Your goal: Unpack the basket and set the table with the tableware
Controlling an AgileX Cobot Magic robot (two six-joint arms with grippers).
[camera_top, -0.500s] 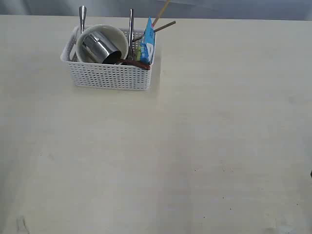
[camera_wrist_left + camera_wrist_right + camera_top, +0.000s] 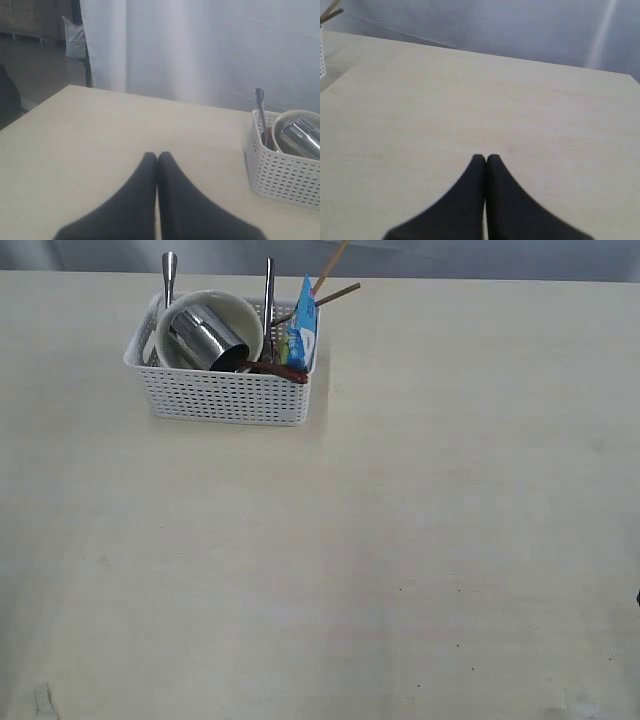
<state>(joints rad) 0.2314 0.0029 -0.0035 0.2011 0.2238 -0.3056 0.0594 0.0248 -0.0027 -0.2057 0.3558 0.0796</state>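
Ahead of the left gripper (image 2: 157, 156) and off to one side, well apart from its tips, the basket (image 2: 225, 392) stands fully packed on the table (image 2: 400, 540). The gripper's fingers are pressed together with nothing between them. The right gripper (image 2: 486, 158) is clenched and empty too, high over bare tabletop and farther from the basket, probably because neither arm has reached in yet. A steel cup (image 2: 203, 339) lies on its side inside the bowl (image 2: 247, 318), nested to save room. Two steel handles (image 2: 269, 285), the chopsticks (image 2: 338, 290) and a blue packet (image 2: 302, 335) lean upright against the walls, poking above the rim where fingers could pinch them. A dark red spoon (image 2: 275, 369) rests along the front rim. Both grippers must open before any pick.
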